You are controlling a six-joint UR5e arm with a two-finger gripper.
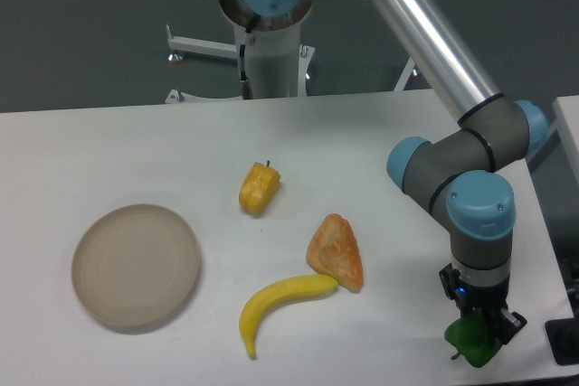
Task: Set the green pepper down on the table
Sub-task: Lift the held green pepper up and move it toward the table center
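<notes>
The claw (479, 330) grips the green pepper (472, 341) low over the table (362, 133).

The white table (362, 133) carries a round beige plate (136, 265) at nine o'clock, a yellow-orange pepper (259, 188) near centre, a banana (279, 303) at six, and an orange wedge-shaped piece (336, 252) touching the banana's end.

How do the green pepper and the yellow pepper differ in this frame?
The green pepper is dark green and sits at the gripper near the table's front right edge; the yellow pepper is yellow-orange and lies free mid-table. The green one is partly hidden by the fingers; the yellow one shows fully. Both look similar in size.
</notes>
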